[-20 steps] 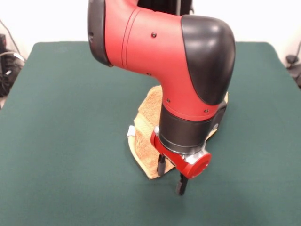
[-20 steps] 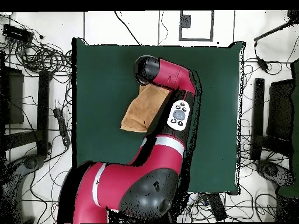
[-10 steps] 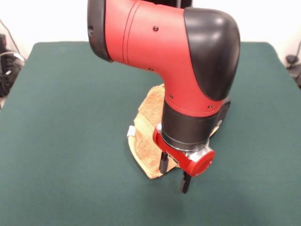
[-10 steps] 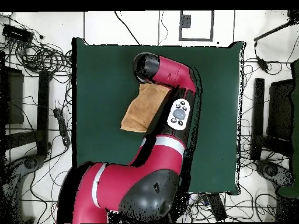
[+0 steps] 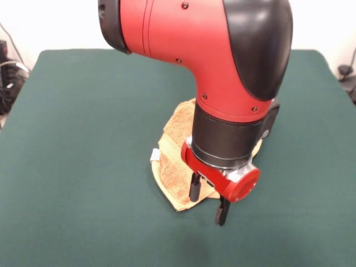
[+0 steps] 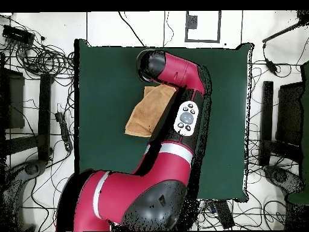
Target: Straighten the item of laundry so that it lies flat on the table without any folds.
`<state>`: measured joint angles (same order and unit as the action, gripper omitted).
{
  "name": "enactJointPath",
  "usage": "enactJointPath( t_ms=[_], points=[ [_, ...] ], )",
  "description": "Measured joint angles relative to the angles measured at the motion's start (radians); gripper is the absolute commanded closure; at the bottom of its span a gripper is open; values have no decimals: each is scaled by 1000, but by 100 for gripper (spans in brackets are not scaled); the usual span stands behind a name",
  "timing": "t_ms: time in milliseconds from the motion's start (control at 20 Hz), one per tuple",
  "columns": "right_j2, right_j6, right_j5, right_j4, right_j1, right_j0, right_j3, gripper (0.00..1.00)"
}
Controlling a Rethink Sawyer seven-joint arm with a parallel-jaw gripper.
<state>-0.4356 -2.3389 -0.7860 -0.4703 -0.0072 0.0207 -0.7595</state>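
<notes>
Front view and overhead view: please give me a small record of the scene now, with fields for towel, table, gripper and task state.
towel: orange-tan towel, still bunched with folds, white tag at one edge
table: dark green table, towel near its middle
gripper: gripper open, one finger over the towel's near corner, the other beyond its edge
task state: not flat yet

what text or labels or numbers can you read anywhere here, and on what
None can be read.
White tag on the towel: too small to show any print.
Button pad on the arm: marks too small to read.
Green table and gripper: no writing shows.
</notes>
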Motion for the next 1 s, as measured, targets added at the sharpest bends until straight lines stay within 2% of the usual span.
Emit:
enactJointPath(
  t_ms=[1000],
  points=[
    [24, 0, 7, 39, -47, -8, -19, 0]
  ],
)
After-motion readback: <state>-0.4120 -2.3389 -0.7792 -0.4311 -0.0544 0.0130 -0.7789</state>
